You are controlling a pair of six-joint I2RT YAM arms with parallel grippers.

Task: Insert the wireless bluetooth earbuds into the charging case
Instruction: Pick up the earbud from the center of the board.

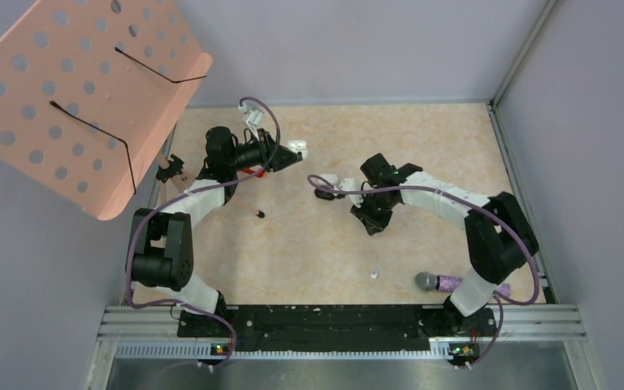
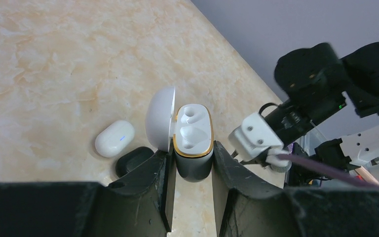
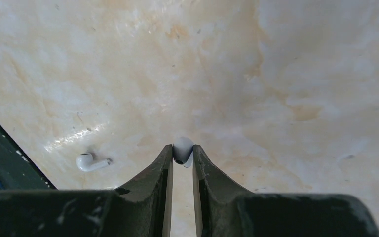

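step: looks like bud-to-case transfer | right gripper [image 3: 182, 160] clamped on glossy white bean-shaped earbud [image 3: 183, 149] at its fingertips | left gripper [image 2: 192, 168] gripping white gold-rimmed charging case [image 2: 193, 148], lid open, both sockets empty | next: gotta line bud over a socket, ease in gently

Soft, even light from overhead fills the top view: the beige marbled tabletop [image 1: 309, 252] is bright, and the arms cast only faint, blurred shadows. In the left wrist view the black fingers [image 2: 145, 190] of the left gripper [image 2: 191, 148] sit in shade and blur with nearness. The open gold-rimmed charging case [image 2: 193, 133] is sharp, with a mild sheen on its white lid. In the right wrist view a pale glare streak lies on the tabletop above a loose white earbud [image 3: 91, 161]. The right gripper [image 3: 182, 148] is underexposed, and the pinched white earbud [image 3: 182, 143] looks slightly soft.
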